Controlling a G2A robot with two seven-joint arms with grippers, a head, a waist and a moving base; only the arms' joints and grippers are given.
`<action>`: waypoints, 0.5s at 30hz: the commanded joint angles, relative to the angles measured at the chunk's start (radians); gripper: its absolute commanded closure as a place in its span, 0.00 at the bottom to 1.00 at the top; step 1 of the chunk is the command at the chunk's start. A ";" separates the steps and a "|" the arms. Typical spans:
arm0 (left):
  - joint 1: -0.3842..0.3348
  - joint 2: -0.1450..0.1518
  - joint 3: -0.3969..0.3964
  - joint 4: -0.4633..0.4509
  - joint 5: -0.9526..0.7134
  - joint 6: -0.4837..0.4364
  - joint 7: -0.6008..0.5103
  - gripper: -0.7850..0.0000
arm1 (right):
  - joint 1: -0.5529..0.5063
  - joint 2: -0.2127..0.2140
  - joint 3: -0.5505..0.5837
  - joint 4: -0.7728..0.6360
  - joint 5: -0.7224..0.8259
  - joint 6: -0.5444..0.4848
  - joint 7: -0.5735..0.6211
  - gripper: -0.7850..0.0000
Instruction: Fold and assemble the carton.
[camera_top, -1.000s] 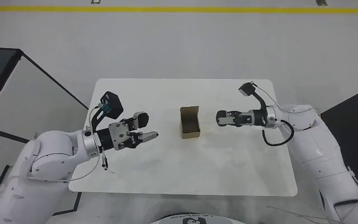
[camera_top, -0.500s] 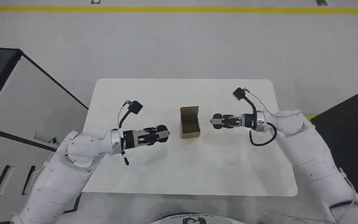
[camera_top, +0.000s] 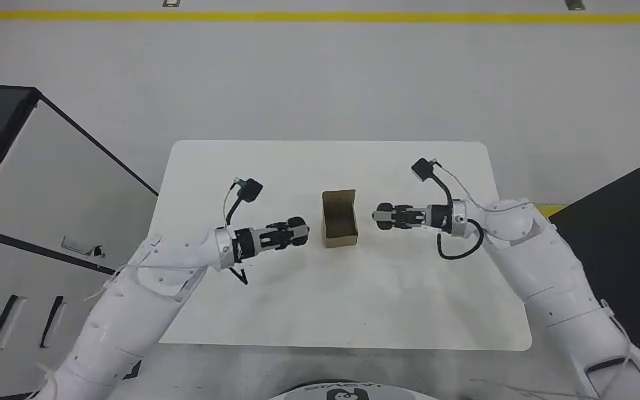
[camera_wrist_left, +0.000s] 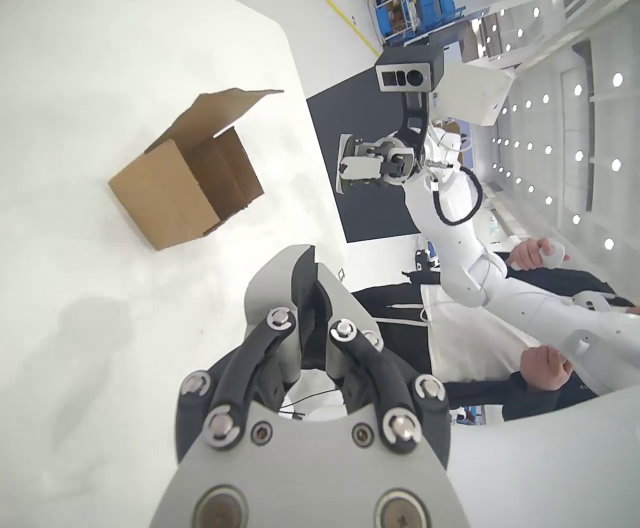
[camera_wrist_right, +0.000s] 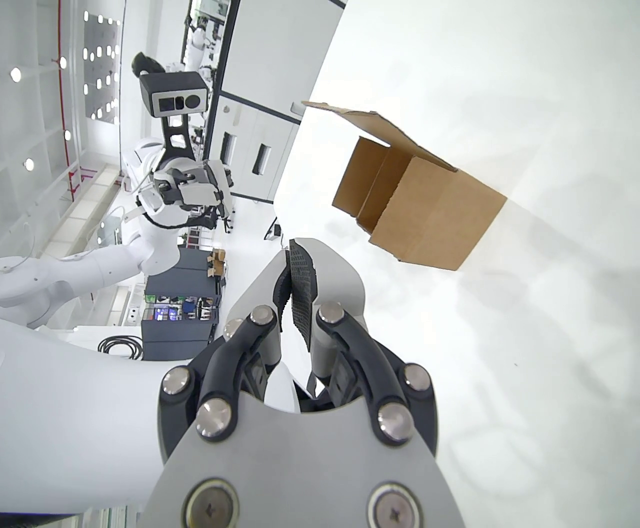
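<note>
A small brown carton (camera_top: 339, 220) stands in the middle of the white table (camera_top: 420, 300), its top open and one flap raised at the far side. My left gripper (camera_top: 301, 224) hovers just to its left, shut and empty, pointing at the carton's side. My right gripper (camera_top: 379, 215) is just to its right, also shut and empty, pointing at the opposite side. Neither touches the carton. The left wrist view has the carton (camera_wrist_left: 185, 172) ahead of the shut fingertips (camera_wrist_left: 305, 260). The right wrist view has the carton (camera_wrist_right: 425, 210) beyond my shut gripper (camera_wrist_right: 299, 252).
The table's bare surface spreads around the carton on all sides. A black frame (camera_top: 60, 120) stands beside the table's left edge, and a dark mat (camera_top: 610, 200) lies off its right edge.
Both arms have closed in on the carton. The left gripper swung in from the table's left and shut; the right one crept a little leftward.
</note>
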 joint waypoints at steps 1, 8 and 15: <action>-0.051 -0.015 0.056 0.049 -0.010 0.010 0.012 1.00 | 0.008 -0.006 -0.013 0.016 0.002 0.015 -0.020 1.00; -0.146 -0.044 0.135 0.163 0.008 0.057 0.039 1.00 | 0.034 -0.022 -0.049 0.064 0.001 0.042 -0.052 1.00; -0.142 -0.044 0.136 0.170 0.020 0.060 0.052 1.00 | 0.034 -0.022 -0.049 0.064 0.001 0.042 -0.052 1.00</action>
